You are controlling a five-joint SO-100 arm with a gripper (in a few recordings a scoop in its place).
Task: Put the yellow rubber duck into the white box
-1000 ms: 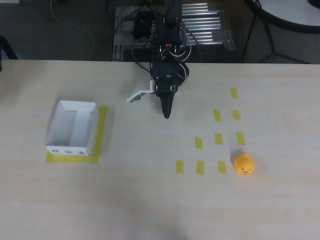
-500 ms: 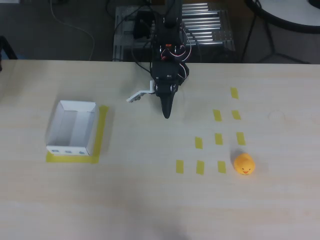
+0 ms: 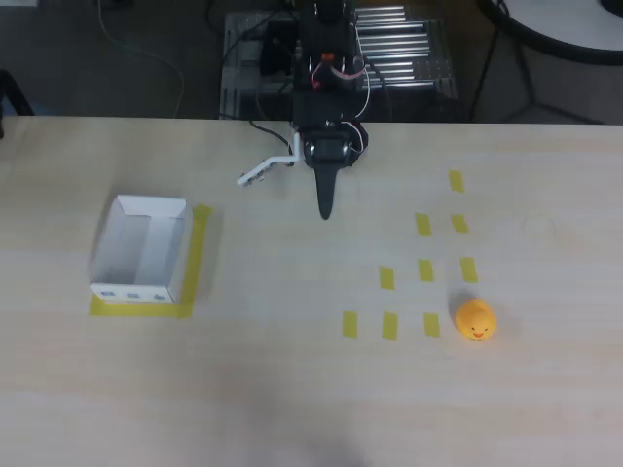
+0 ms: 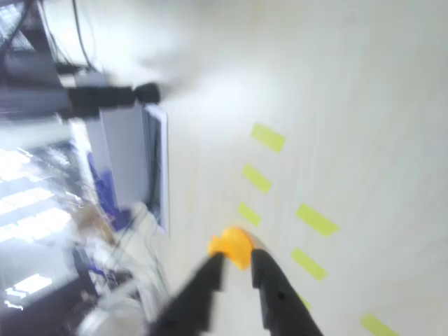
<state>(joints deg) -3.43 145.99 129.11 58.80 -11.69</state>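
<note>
Overhead, the yellow rubber duck [image 3: 476, 320] sits on the table's [image 3: 292, 389] right side by the yellow tape strips [image 3: 425, 269], well apart from the white box [image 3: 139, 249] on the left. The gripper [image 3: 326, 209] hangs near the far edge, jaws slightly parted and holding nothing.

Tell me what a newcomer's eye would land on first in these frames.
First the yellow rubber duck, alone at the lower right of the table in the overhead view, beside rows of yellow tape strips. Then the black gripper pointing down at top centre, and the white box at left.
</note>
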